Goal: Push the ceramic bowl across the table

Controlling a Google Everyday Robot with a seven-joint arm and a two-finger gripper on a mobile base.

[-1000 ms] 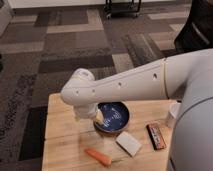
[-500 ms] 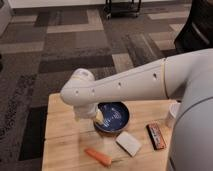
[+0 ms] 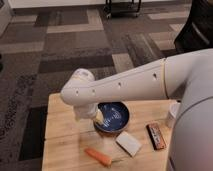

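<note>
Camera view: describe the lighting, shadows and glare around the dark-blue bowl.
Camera view: soft, even light, no hard shadows; the white robot arm is brightest along its top; only a faint shadow falls on the light wooden table below the gripper, which sits at the left rim of the glossy dark-blue ceramic bowl; pale patches inside may be sheen or glaze.

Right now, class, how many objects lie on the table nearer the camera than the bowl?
3: a carrot at left, a white block beside it, a dark bar at right. The gripper is at the left rim of the ceramic bowl; the arm may hide more.
</note>
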